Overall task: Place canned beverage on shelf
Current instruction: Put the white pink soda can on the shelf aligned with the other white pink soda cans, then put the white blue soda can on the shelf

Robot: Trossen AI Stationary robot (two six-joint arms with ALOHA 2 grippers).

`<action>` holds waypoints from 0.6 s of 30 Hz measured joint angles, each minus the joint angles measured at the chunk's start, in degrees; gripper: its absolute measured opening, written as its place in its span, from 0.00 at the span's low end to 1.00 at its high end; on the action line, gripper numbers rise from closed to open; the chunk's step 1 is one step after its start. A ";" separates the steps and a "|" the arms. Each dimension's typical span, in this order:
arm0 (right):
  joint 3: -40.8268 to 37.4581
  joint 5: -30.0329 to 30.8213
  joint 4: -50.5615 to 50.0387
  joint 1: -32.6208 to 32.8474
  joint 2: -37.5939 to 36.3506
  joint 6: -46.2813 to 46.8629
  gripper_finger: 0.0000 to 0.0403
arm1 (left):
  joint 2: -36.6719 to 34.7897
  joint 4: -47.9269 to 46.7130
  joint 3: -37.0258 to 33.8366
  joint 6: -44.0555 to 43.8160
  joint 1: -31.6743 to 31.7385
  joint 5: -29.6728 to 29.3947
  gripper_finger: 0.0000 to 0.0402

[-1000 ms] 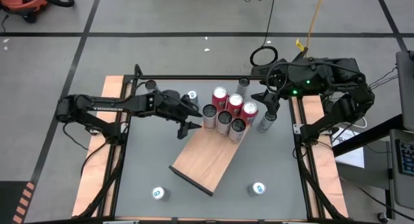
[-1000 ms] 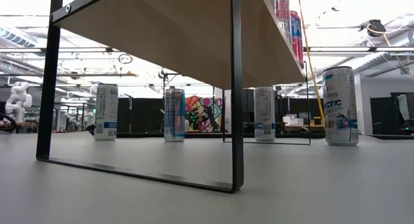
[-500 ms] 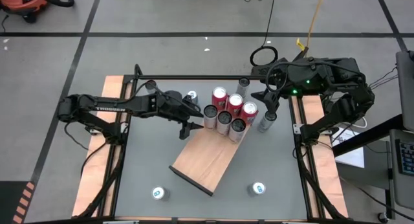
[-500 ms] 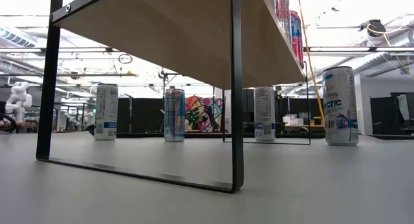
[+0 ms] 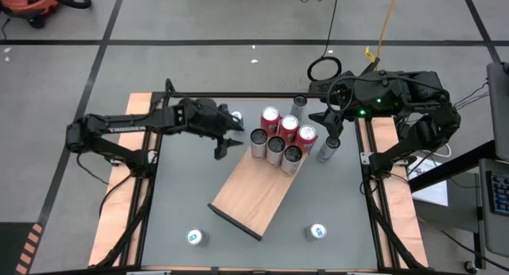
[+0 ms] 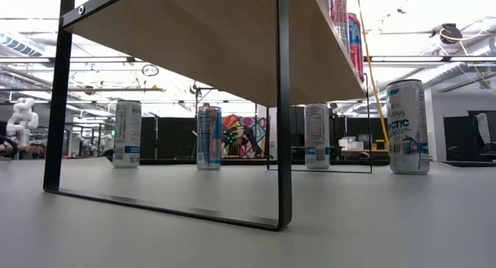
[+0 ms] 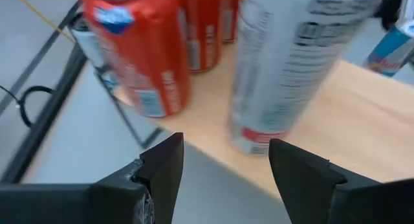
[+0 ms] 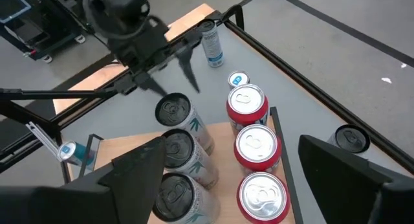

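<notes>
The shelf is a light-brown board lying at a slant in the middle of the table. On its far end stand three red cans and three silver cans, upright on their bases. My left gripper hovers open just left of those cans; the left wrist view shows a silver can and a red can ahead of its fingers. My right gripper waits open above the table's far right, looking down on the cans.
Loose cans stand on the grey tabletop: one behind my left gripper, two at the far side, one right of the shelf, two near the front edge. The low view shows the shelf's black leg.
My left gripper has drawn back from the shelf's left edge toward the table's far edge and risen a little, staying open. The cans and the shelf have not moved.
</notes>
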 joint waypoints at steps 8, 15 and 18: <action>0.00 0.04 0.00 0.02 0.00 0.00 0.81 | 1.12 -0.32 2.19 5.94 9.58 5.99 0.48; 0.00 0.27 0.00 0.00 0.00 0.38 0.81 | 1.09 -0.39 2.16 9.38 10.71 -5.42 0.46; 0.00 1.74 0.00 0.02 0.00 1.37 0.81 | 1.05 -0.15 2.16 4.80 10.37 -7.62 0.46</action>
